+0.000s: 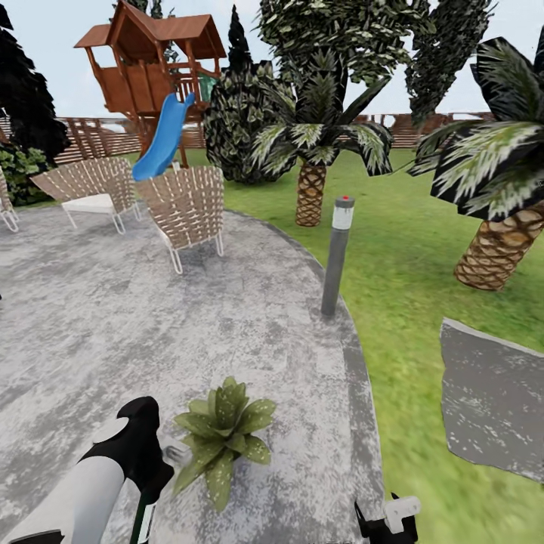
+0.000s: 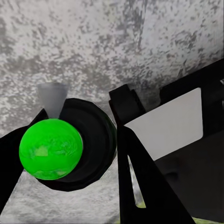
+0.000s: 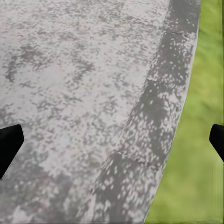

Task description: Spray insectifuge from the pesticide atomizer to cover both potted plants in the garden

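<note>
Seen from the robot's head, at the far left the left arm reaches in low over the round grey stone patio [image 1: 98,317], its left gripper [image 1: 155,472] closed around the pesticide atomizer [image 1: 142,521], of which a thin green and white stem shows below the hand. In the left wrist view the sprayer's bright green rounded body [image 2: 50,148] sits clamped between the dark fingers [image 2: 140,172], with a pale nozzle cone [image 2: 51,97] pointing toward the stone. Just to the right of that hand stands one potted plant [image 1: 223,434], a low rosette of speckled pointed leaves; its pot is hidden under the foliage. Farther back are two wicker chairs [image 1: 185,204], a play tower with a blue slide [image 1: 162,136], and a grey lamp post [image 1: 336,257] at the patio edge. To the right, lawn, scaly palms [image 1: 499,242] and a stepping slab [image 1: 491,400]. At the bottom right the right gripper [image 1: 389,521] hangs open and empty over the patio rim. The likely risk: the nozzle seems aimed at paving rather than leaves, so spray could miss the plant, and the arm is close enough to knock it.
</note>
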